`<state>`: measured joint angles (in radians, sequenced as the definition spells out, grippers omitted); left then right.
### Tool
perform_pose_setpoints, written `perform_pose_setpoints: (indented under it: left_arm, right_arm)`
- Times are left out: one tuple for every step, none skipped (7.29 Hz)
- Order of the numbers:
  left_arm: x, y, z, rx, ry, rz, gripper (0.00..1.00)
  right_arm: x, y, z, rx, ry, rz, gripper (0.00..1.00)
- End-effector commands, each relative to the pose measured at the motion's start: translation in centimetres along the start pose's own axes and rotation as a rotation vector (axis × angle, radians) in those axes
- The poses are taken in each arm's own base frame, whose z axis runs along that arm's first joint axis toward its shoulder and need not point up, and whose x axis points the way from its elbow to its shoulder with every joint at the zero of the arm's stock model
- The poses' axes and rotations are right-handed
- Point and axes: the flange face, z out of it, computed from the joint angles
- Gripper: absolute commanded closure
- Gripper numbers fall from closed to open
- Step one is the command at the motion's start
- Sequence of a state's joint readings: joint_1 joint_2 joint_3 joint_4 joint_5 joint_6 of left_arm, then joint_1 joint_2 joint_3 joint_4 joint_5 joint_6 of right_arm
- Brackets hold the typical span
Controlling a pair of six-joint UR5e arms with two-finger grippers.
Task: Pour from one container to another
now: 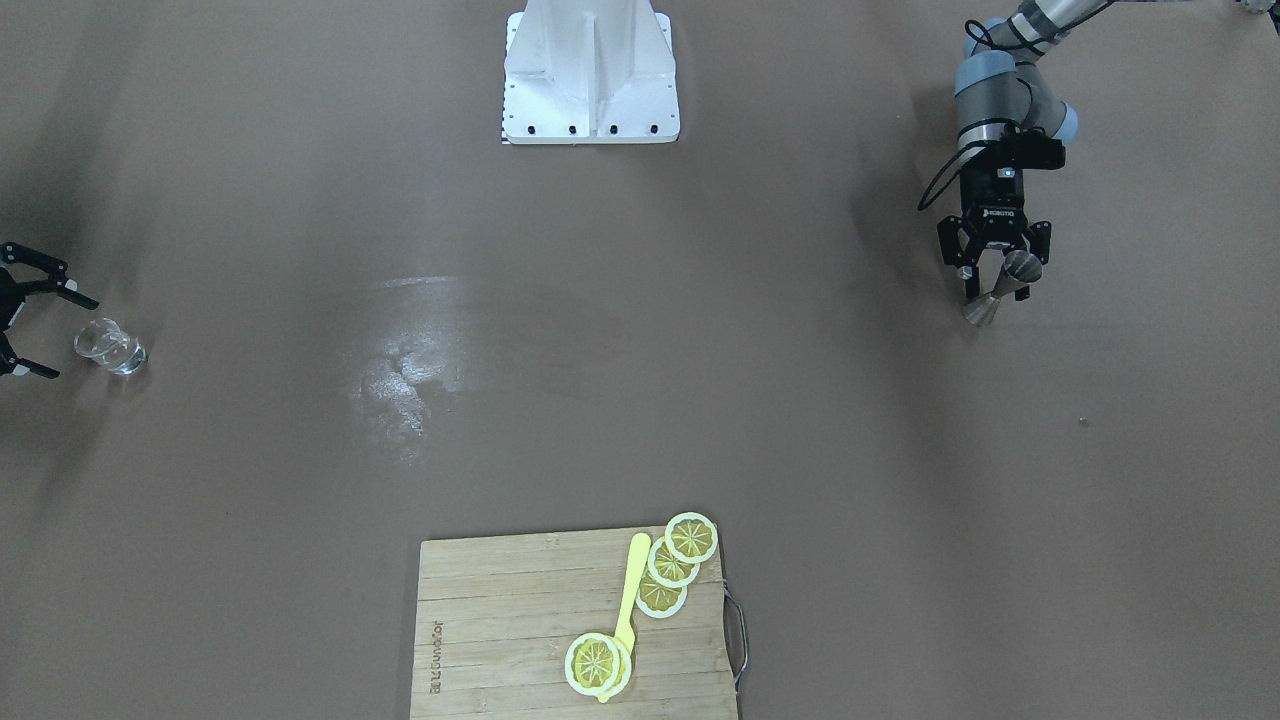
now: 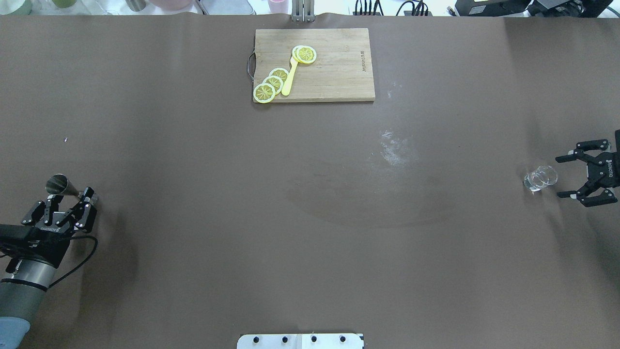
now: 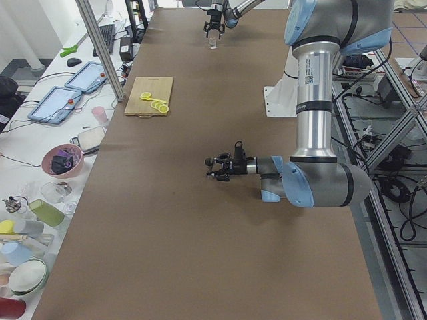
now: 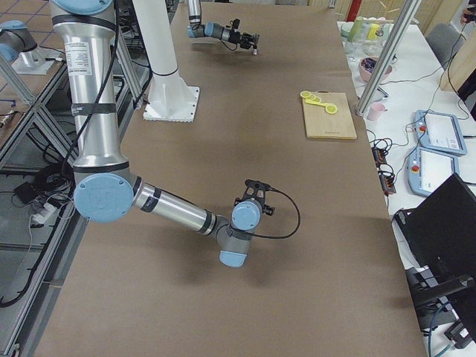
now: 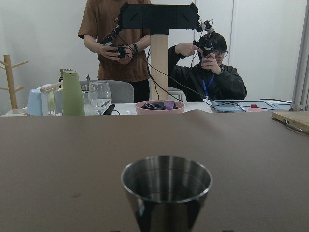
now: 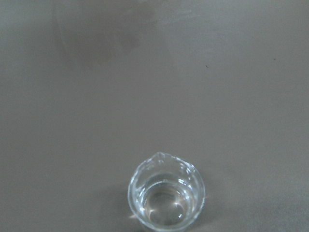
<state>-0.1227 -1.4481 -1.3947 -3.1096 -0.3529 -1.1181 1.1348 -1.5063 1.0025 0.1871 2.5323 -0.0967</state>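
The exterior front-facing view has the left gripper [image 1: 995, 290] low over the table. Its fingers are spread on either side of a steel jigger [image 1: 983, 308], which stands upright on the brown table [image 1: 640, 330]; no pad visibly presses on it. Across the table the right gripper [image 1: 62, 337] is also spread wide, with a small glass beaker [image 1: 110, 347] just ahead of its tips. A wooden cutting board [image 1: 500, 620] carries lemon slices [image 1: 690, 537] and a yellow utensil [image 1: 630, 590].

From the overhead exterior camera, the jigger [image 2: 57, 183] sits at the left gripper's [image 2: 70, 195] unclenched fingers. The beaker [image 2: 540, 178] stands in front of the released right gripper [image 2: 563, 177], well apart from the jigger. The cutting board [image 2: 339, 68] lies at the far edge.

In the exterior left view the left gripper [image 3: 215, 167] reaches out level, close over the table. The beaker [image 3: 213, 45] is far off under the right gripper [image 3: 213, 30].

The exterior right camera shows the left gripper [image 4: 251, 41] in the distance; the right arm's wrist hides its own fingers.

In the left wrist-mounted view the jigger's [image 5: 166, 191] open cup fills the lower centre.

Through the right wrist-mounted camera the beaker [image 6: 166, 195] is upright with its spout pointing away, and it holds a little clear liquid.
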Motion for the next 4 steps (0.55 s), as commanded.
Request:
perform_pose_setpoints:
  left_arm:
    - [0.0,0.0,0.0,-0.001,0.0,-0.003,0.31]
    - [0.0,0.0,0.0,0.0,0.0,-0.004,0.36]
    - [0.0,0.0,0.0,0.0,-0.001,-0.003,0.41]
    - [-0.1,0.0,0.0,-0.002,0.0,-0.002,0.46]
  right_arm:
    - [0.5,-0.4,0.4,0.004,0.007,0.001,0.0]
    - [1.2,-1.4,0.9,0.012,0.014,-0.006,0.0]
    - [1.1,-1.6,1.4,0.011,0.005,-0.008,0.0]
    - [0.9,-1.5,1.7,0.008,-0.001,-0.006,0.0]
